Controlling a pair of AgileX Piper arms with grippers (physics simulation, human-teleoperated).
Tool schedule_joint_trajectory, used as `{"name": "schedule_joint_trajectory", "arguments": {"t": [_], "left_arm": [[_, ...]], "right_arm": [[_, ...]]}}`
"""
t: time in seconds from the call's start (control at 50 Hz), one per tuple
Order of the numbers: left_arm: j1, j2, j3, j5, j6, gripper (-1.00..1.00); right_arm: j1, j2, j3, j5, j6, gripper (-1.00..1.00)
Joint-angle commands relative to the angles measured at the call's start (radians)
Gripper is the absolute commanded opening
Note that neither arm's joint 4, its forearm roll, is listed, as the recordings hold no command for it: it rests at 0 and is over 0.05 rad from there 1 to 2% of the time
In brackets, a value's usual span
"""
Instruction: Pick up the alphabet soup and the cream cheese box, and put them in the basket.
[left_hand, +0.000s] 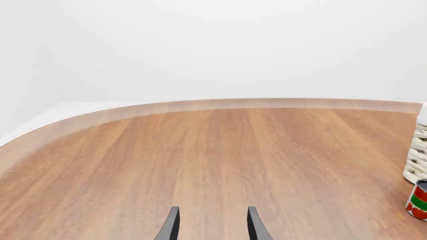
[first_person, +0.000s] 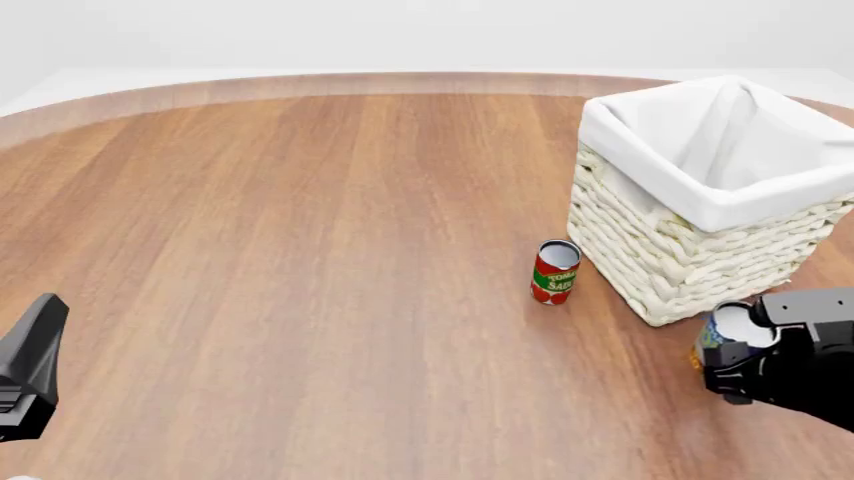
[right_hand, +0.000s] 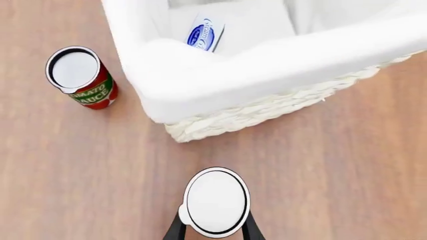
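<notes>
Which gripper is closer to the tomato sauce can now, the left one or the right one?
The right. The right gripper is beside the basket corner, a short way from the tomato sauce can. The left gripper is far across the table.

The red and green can (right_hand: 81, 76) carries "TOMATO SAUCE"; the print on the cream cheese box (right_hand: 204, 33) seems too blurred to read.

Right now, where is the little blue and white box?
The cream cheese box lies inside the basket, on the white lining, as the right wrist view shows. The basket stands on the table's right side, beside the red can.
</notes>
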Motion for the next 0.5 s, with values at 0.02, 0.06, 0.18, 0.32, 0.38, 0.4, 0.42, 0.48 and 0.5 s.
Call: {"name": "schedule_joint_trajectory", "arguments": {"t": [0.02,0.06,0.18,0.32,0.38,0.4,0.42,0.48,0.5], "left_arm": [[0.0,0.0,0.0,0.0,0.0,1.0],[0.0,0.0,0.0,0.0,0.0,1.0],[0.0,0.0,0.0,0.0,0.0,1.0],[0.0,0.0,0.0,0.0,0.0,1.0],[0.0,0.0,0.0,0.0,0.0,1.0],[0.0,0.0,0.0,0.0,0.0,1.0],[0.0,0.0,0.0,0.0,0.0,1.0],[0.0,0.0,0.0,0.0,0.0,1.0],[0.0,0.0,0.0,0.0,0.0,1.0]], "right_arm": [[-0.004,-0.106,-0.022,0.102,0.004,-1.0],[-0.003,-0.121,-0.024,0.118,0.003,-1.0],[-0.008,-0.159,-0.042,0.167,-0.007,-1.0],[-0.011,-0.226,-0.06,0.243,-0.016,-1.0],[-0.012,-0.254,-0.07,0.277,-0.018,-1.0],[-0.013,-0.26,-0.072,0.285,-0.019,-1.0],[-0.015,-0.268,-0.078,0.297,-0.02,-1.0],[-0.014,-0.295,-0.093,0.333,-0.018,-1.0],[-0.015,-0.297,-0.096,0.338,-0.02,-1.0]]}}
